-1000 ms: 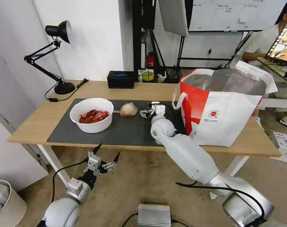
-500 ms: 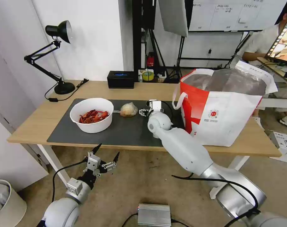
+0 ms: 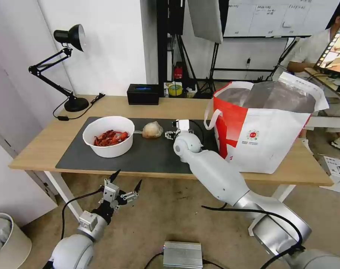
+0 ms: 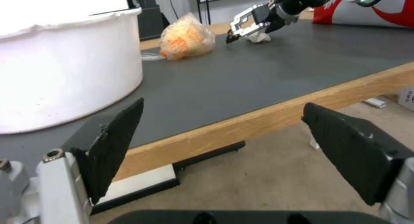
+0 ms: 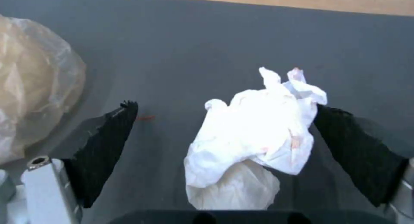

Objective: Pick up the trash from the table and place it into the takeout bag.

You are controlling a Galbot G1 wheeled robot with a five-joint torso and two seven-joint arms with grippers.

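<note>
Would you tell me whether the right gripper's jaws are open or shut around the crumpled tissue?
Open. The right gripper straddles the crumpled tissue on the mat, one jaw touching it, the other clear.

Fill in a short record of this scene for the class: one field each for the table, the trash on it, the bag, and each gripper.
table: light wood, dark mat on top
bowl: white, red shells inside, on the mat
small bag: clear, beige lump, beside the bowl
tissue: crumpled, on the mat, between open fingers
takeout bag: upright, open, at the table's right end
right gripper: open, around the tissue
left gripper: open, below the table edge
</note>
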